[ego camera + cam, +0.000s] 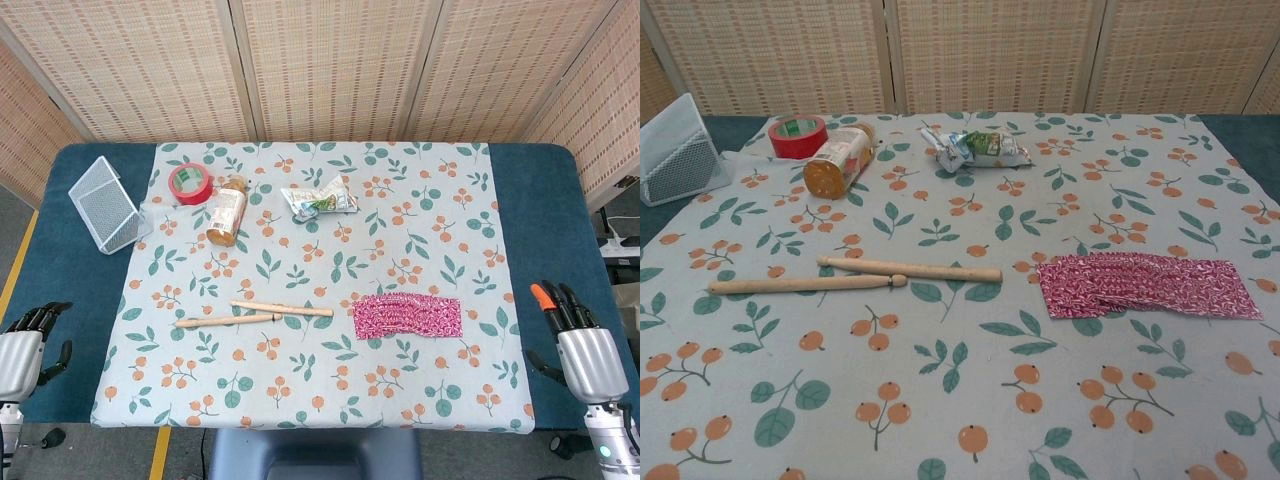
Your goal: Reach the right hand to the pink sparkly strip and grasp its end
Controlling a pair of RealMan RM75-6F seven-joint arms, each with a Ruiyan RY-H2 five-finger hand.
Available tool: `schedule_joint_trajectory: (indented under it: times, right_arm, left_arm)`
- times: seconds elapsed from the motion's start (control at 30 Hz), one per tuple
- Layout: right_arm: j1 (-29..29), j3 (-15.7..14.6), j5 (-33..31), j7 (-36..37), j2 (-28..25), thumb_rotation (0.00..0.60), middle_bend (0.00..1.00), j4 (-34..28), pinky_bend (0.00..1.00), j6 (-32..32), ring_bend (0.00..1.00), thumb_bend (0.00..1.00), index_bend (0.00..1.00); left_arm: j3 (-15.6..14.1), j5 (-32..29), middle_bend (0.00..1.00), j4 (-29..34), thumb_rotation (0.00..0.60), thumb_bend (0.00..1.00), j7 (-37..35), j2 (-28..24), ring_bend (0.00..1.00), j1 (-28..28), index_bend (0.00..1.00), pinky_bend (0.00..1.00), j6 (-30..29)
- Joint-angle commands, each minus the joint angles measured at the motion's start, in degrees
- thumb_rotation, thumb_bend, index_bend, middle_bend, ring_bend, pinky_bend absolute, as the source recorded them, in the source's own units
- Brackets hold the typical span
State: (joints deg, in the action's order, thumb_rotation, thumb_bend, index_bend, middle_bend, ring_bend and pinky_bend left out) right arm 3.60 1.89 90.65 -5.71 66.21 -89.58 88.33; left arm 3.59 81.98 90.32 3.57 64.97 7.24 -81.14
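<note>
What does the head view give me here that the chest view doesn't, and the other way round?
Only the head view shows the right hand and left hand, both empty with fingers apart, hovering by the table's near corners and well clear of the pink sparkly strip. It also shows the table's blue edges.

Only the chest view shows that the strip is several overlapping layers, and the bottle's round end.

Both show the strip, two wooden sticks, red tape roll, bottle, crumpled wrapper and mesh holder.
</note>
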Motion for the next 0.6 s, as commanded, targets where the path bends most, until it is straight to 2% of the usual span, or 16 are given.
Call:
schedule_joint_trajectory:
  times: [0.03,0.27,0.33,0.37,0.4,0.47,0.53,0.6]
  right_arm:
    - [-0.4,0.0,-0.7,-1.2,-0.3,0.600,0.03,-1.0,0.25,0.0,0.02,0.11,0.00]
    - [-0.6,-0.5,-0.4,-1.8,-0.3,0.600,0.02,-1.6,0.25,-0.4,0.02,0.12,0.00]
    - [-0.3,-0.3,0.0,-2.0,0.2,0.600,0.11,-1.1,0.25,-0.3,0.08,0.17,0.00]
    - [-0.2,-0.1,0.4,-2.1,0.7,0.600,0.17,-0.5,0.25,-0.2,0.13,0.21,0.00]
    - [0.1,0.1,0.9,-2.5,1.5,0.600,0.28,0.6,0.26,0.1,0.25,0.29,0.01]
    - [0.6,0.5,1.2,-3.7,3.3,0.600,0.49,3.0,0.41,0.1,0.53,0.45,0.03]
    - [1.6,0.4,1.1,-4.0,5.1,0.600,0.66,5.3,0.59,-1.6,0.74,0.60,0.05]
    - [2.6,-0.1,1.2,-3.4,6.7,0.600,0.74,7.5,0.67,-4.0,0.82,0.72,0.05]
  left_arm:
    - [-0.1,0.4,0.22,-0.5,0.600,0.48,-0.4,0.3,0.22,0.4,0.21,0.36,0.4]
    - [-0.2,0.7,0.23,-1.2,0.600,0.48,-1.9,0.2,0.22,0.7,0.21,0.36,1.0]
    - [-0.2,0.7,0.23,-1.4,0.600,0.48,-2.2,0.3,0.22,0.8,0.21,0.36,0.8]
    - [-0.1,0.7,0.24,-1.6,0.600,0.48,-2.2,0.4,0.23,0.8,0.21,0.36,0.9]
    - [-0.1,0.8,0.24,-1.8,0.600,0.48,-2.4,0.5,0.23,1.0,0.21,0.36,1.0]
    - [0.0,0.7,0.24,-2.3,0.600,0.48,-2.6,0.8,0.23,1.3,0.21,0.36,1.3]
    - [0.0,0.7,0.24,-2.6,0.600,0.48,-2.5,1.0,0.22,1.5,0.21,0.36,1.7]
    - [-0.3,0.8,0.24,-2.5,0.600,0.48,-2.5,0.9,0.22,1.6,0.22,0.36,2.2]
